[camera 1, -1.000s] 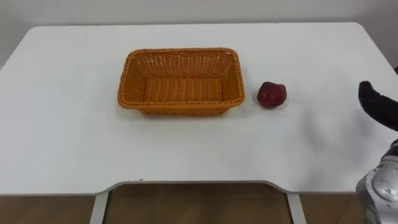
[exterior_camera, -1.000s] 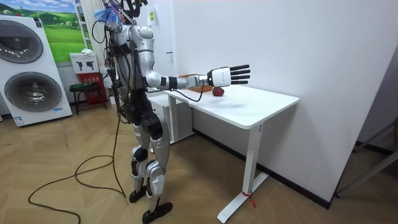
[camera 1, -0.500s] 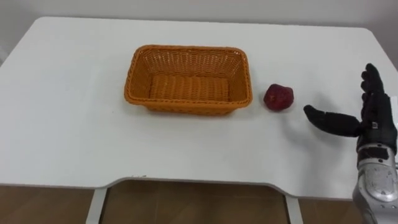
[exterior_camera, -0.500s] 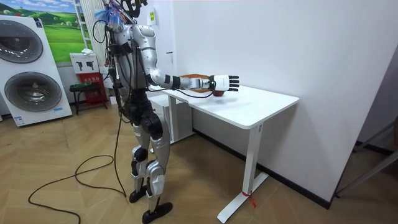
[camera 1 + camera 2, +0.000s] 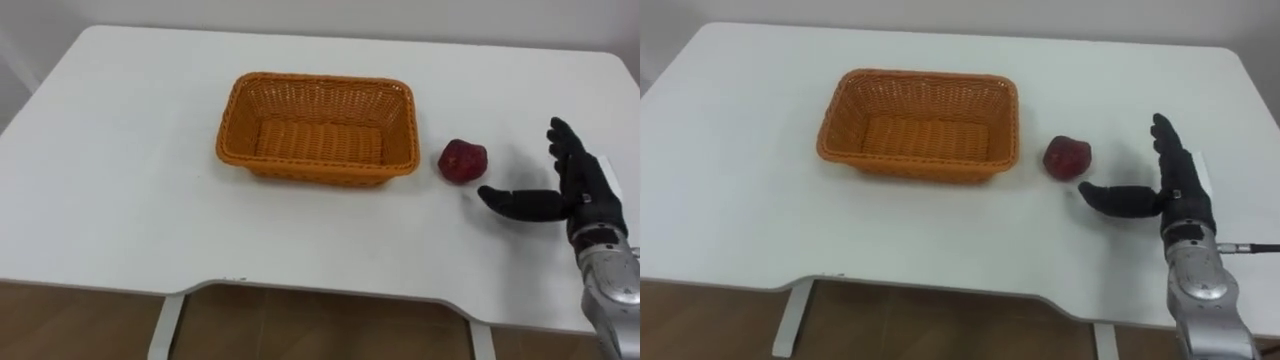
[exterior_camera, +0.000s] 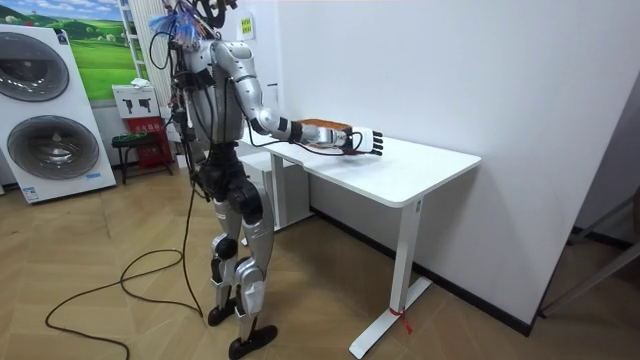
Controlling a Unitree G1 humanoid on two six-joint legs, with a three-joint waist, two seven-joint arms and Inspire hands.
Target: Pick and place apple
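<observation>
Nearer than a moment ago, my right hand [image 5: 580,190] hovers beside the dark red apple [image 5: 463,161], fingers spread, holding nothing. That apple sits on the white table [image 5: 120,200], just right of the orange wicker basket [image 5: 318,90]. White washing machines [image 6: 45,110] stand behind me.

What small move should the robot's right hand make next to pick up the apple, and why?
Probably ease the right hand left toward the apple and curl round it. The hand is open, thumb pointing at the apple, but apart from it; the apple rests on the table, right of the basket.
</observation>
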